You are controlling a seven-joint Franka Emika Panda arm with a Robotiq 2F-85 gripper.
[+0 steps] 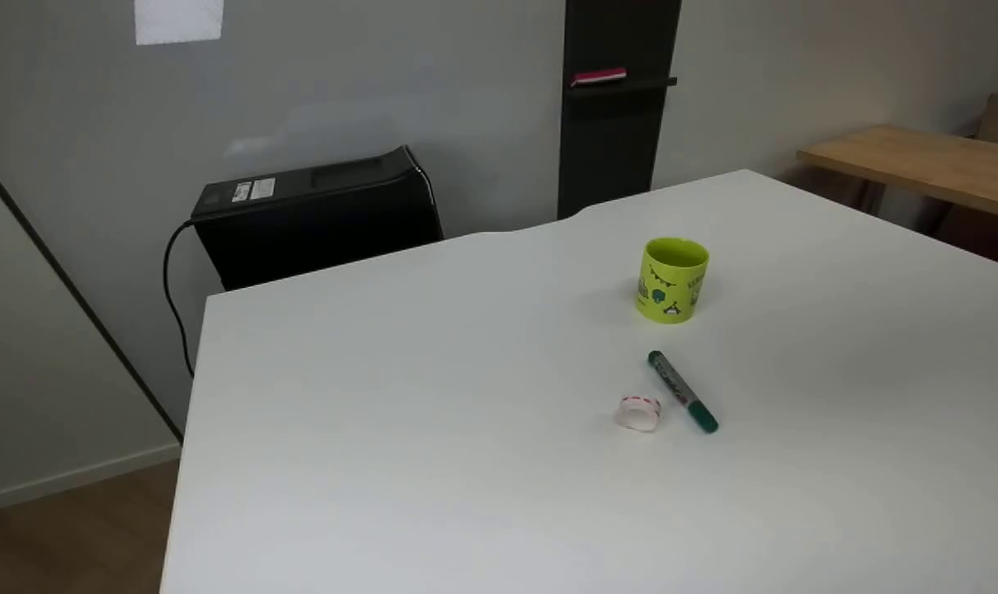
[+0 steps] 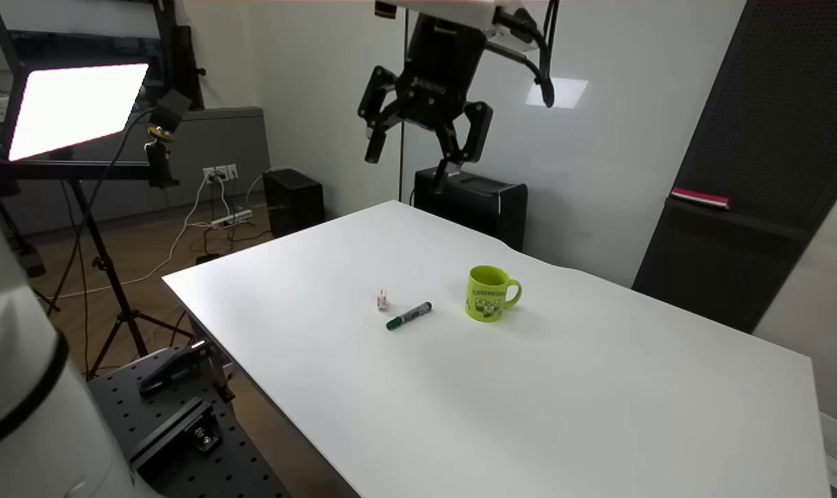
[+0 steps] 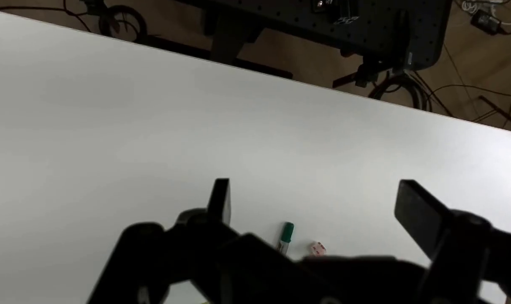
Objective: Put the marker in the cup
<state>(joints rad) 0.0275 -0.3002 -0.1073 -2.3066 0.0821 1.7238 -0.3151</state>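
The marker [image 1: 682, 392] is a slim stick with a green cap and a grey printed barrel. It lies flat on the white table in both exterior views [image 2: 409, 316]. The lime-green cup [image 1: 672, 280] stands upright a short way from it, and its handle shows in an exterior view [image 2: 484, 296]. My gripper [image 2: 407, 166] is wide open and empty, high above the table. In the wrist view, the marker's capped end [image 3: 286, 234] shows between the open fingers [image 3: 314, 198]; the rest is hidden behind the gripper. Only a yellow-green sliver shows at that view's bottom edge.
A small pale pinkish ring-like scrap [image 1: 638, 413] lies right beside the marker, also in the wrist view [image 3: 318, 248]. The white table [image 2: 564, 394] has a wavy far edge. A black box-like device [image 1: 317, 214] stands behind it, and a lit lamp panel [image 2: 78, 107] beyond.
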